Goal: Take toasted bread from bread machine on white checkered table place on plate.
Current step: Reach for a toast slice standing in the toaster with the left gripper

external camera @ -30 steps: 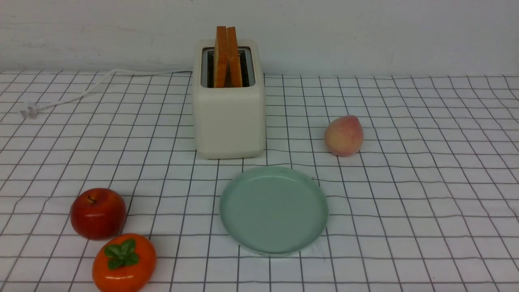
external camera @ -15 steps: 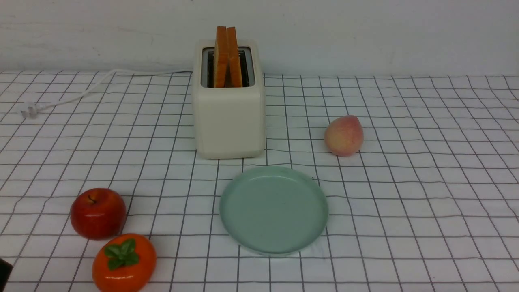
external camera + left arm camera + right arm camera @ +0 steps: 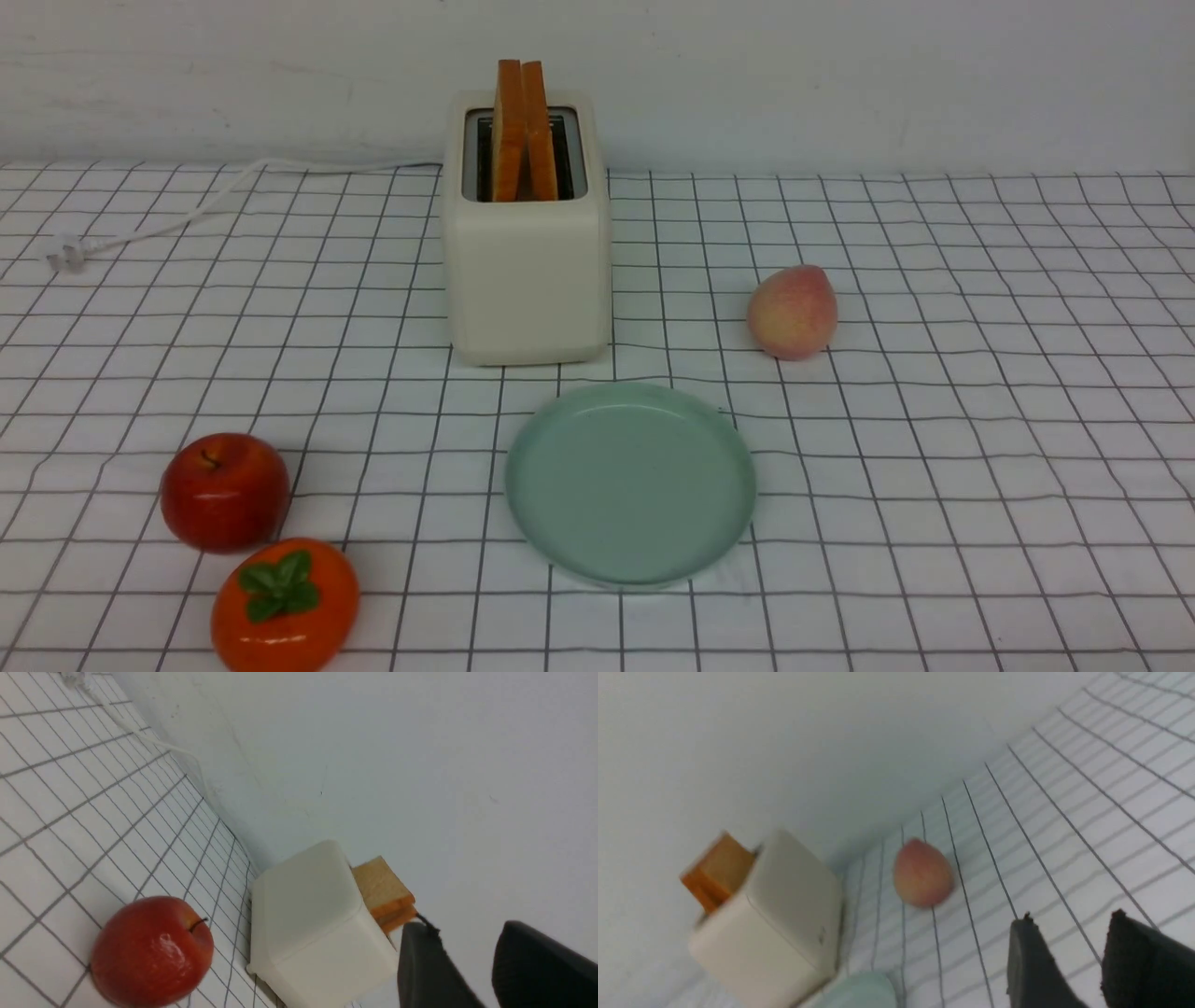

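Two slices of toasted bread [image 3: 521, 131] stand upright in the slots of the cream-white bread machine [image 3: 527, 252] at the back of the white checkered table [image 3: 934, 420]. The mint-green plate [image 3: 630, 481] lies bare just in front of the machine. Neither gripper shows in the front view. In the left wrist view my left gripper [image 3: 465, 926] is open with nothing between its fingers, and the bread machine [image 3: 317, 924] and toasted bread [image 3: 383, 893] are some way ahead. My right gripper [image 3: 1071, 918] is open and empty above the cloth, far from the bread machine [image 3: 770, 924] and toasted bread [image 3: 717, 870].
A red apple [image 3: 224, 490] and an orange persimmon [image 3: 285, 607] sit at the front left. A peach [image 3: 792, 313] lies to the right of the bread machine. The white cord ends in a plug [image 3: 65, 254] at the back left. A pale wall runs behind the table.
A dark part of the left arm showed at the front view's lower left corner half a second ago and has gone from view. Toast, bread machine and plate have not moved.
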`<action>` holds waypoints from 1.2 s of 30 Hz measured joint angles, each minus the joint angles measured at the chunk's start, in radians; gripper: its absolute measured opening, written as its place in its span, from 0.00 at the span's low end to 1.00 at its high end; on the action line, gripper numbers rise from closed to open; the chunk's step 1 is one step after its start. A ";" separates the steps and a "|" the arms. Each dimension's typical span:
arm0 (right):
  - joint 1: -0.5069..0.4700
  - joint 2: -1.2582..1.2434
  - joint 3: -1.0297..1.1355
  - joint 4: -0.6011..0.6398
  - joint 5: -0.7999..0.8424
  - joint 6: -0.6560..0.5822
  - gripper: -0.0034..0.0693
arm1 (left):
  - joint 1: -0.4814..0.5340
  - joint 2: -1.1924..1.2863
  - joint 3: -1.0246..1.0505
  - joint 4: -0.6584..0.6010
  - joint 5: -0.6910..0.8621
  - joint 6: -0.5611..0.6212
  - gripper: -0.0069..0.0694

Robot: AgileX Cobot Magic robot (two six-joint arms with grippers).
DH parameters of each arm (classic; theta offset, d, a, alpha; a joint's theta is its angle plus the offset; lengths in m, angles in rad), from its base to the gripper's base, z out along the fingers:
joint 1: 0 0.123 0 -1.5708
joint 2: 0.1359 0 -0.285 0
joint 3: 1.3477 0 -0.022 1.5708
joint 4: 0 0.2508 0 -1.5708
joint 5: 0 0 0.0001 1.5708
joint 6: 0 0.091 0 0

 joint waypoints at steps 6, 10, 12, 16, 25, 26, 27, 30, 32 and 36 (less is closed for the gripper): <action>0.031 0.102 -0.260 -0.003 0.252 -0.157 0.18 | 0.000 0.097 -0.214 0.121 0.161 0.199 0.07; 0.053 0.288 -0.513 -0.022 0.553 -0.385 0.05 | 0.000 0.298 -0.356 0.162 0.218 0.355 0.07; 0.053 0.357 -0.597 -0.027 0.630 -0.449 0.04 | 0.000 0.369 -0.401 0.162 0.227 0.400 0.07; 0.053 0.535 -0.787 -0.032 0.796 -0.531 0.04 | 0.000 0.636 -0.573 0.164 0.239 0.543 0.07; 0.056 0.685 -0.965 -0.005 0.818 -0.555 0.04 | -0.209 0.919 -0.804 0.138 0.186 0.745 0.07; 0.056 0.691 -0.970 0.000 0.817 -0.558 0.04 | -0.233 0.928 -0.809 0.138 0.173 0.753 0.07; 0.056 0.710 -0.989 0.024 0.804 -0.578 0.04 | -0.290 0.970 -0.826 0.134 0.113 0.776 0.07; 0.056 0.733 -0.998 0.094 0.745 -0.639 0.04 | -0.366 1.041 -0.843 0.123 0.029 0.789 0.07; 0.056 0.739 -0.999 0.152 0.696 -0.688 0.05 | -0.395 1.100 -0.859 0.116 -0.002 0.793 0.07; 0.056 0.740 -0.999 0.280 0.603 -0.816 0.05 | -0.403 1.229 -0.911 0.114 -0.024 0.794 0.11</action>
